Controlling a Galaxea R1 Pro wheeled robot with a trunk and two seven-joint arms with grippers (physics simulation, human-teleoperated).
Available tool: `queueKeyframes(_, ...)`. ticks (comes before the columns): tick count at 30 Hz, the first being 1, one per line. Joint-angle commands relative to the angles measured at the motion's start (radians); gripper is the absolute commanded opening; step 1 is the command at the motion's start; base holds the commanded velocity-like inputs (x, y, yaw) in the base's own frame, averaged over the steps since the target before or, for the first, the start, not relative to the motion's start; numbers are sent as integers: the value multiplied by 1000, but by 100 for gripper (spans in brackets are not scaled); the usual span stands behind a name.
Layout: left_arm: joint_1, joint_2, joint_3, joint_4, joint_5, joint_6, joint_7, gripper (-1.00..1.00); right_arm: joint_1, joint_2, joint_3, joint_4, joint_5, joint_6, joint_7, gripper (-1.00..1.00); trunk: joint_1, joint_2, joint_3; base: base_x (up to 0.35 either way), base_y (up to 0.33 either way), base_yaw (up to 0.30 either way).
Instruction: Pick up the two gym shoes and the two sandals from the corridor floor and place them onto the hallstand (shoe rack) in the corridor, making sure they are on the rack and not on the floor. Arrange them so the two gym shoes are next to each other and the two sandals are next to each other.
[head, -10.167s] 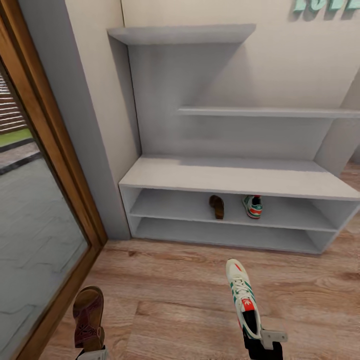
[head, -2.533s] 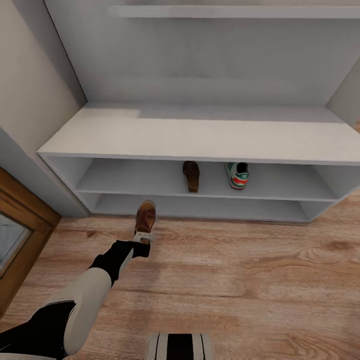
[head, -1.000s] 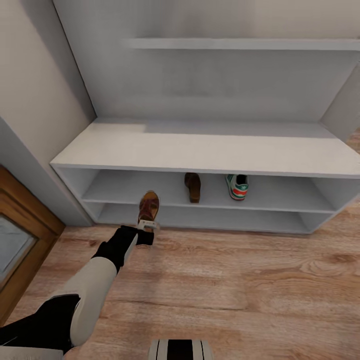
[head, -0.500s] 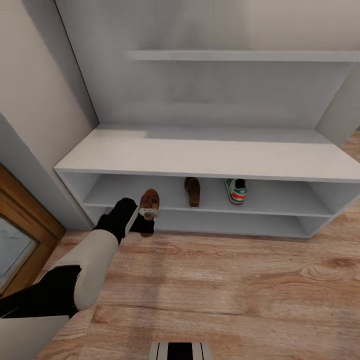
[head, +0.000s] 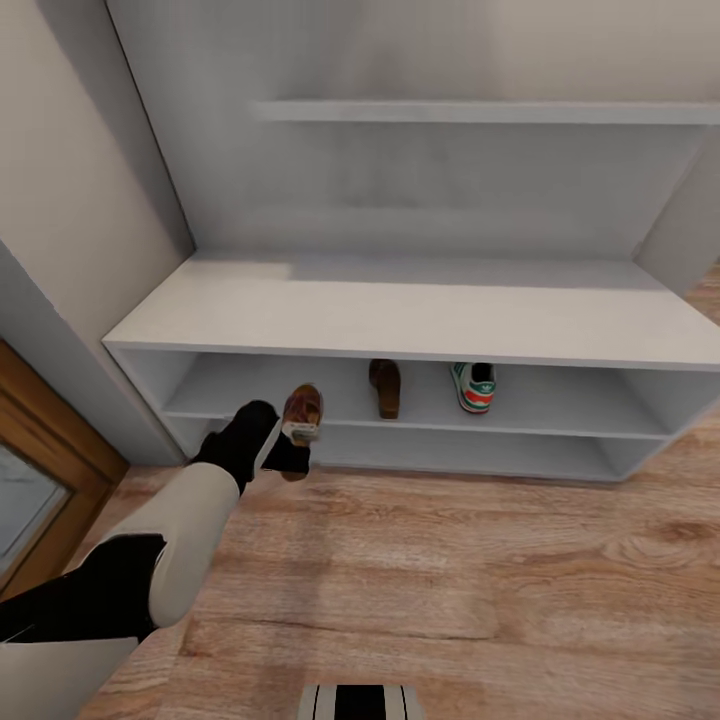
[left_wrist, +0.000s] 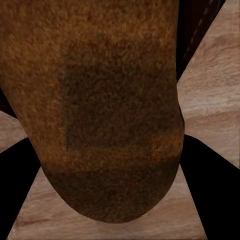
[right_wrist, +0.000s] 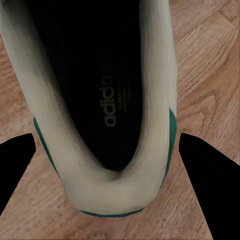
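Holding a brown sandal (head: 302, 408) by its heel, the left gripper (head: 299, 433) is closed on it just in front of the shoe rack (head: 400, 318), at the level of the upper shelf slot. A second sandal (head: 384, 386) and a gym shoe (head: 476, 385) lie apart in that slot. In the right wrist view, the right gripper (right_wrist: 107, 175) is closed around the heel of the other gym shoe (right_wrist: 100, 110), above the wood floor (right_wrist: 210, 90).
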Motion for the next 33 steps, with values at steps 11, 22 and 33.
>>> queueKeyframes(11, 3, -1, -58, 2, -6, 2, -8, -100, -1, 0, 2, 1, -10, -4, -1, -100, 0, 0, -1, 172, -87, 0)
queueKeyframes(22, 3, 0, -58, 2, -6, 2, -8, -100, -1, 0, 2, 1, -10, -4, -1, -100, 0, 0, -1, 79, -51, 0)
queueKeyframes(33, 3, 0, -58, 2, -6, 2, -8, -100, -1, 0, 2, 1, -10, -4, -1, -100, 0, 0, -1, 114, -73, 0)
